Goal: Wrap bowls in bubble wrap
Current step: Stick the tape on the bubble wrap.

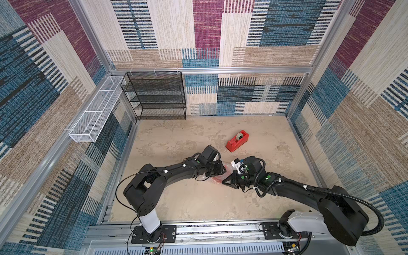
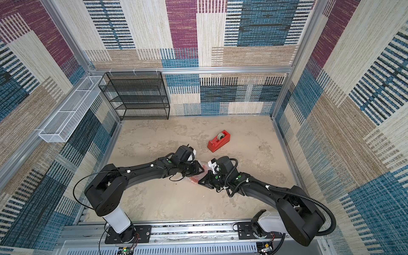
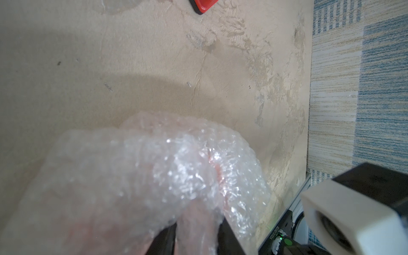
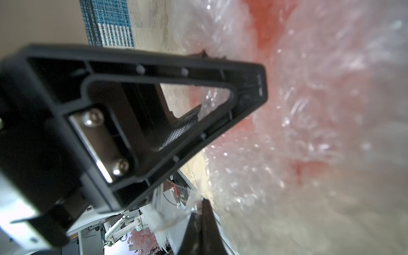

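The bubble wrap (image 1: 215, 179) (image 2: 194, 179) lies bunched mid-table between my two grippers. The bowl shows only as orange through the film (image 4: 265, 28) (image 3: 217, 174). My left gripper (image 3: 197, 238) is part open around a fold of the bubble wrap (image 3: 154, 167), and in a top view it (image 1: 221, 171) sits at the bundle's far side. My right gripper (image 4: 201, 223) is shut, with a smooth clear strip (image 4: 176, 209), like tape, pinched at its tips. It (image 1: 223, 182) is at the bundle's near right edge. A black finger of the left gripper (image 4: 242, 88) presses against the bubble wrap (image 4: 309, 110).
A red tape dispenser (image 1: 237, 140) (image 2: 219, 138) stands behind the bundle to the right. Against the back wall at the left is a black mesh rack (image 1: 156, 95). A white wire basket (image 1: 95, 110) hangs on the left wall.
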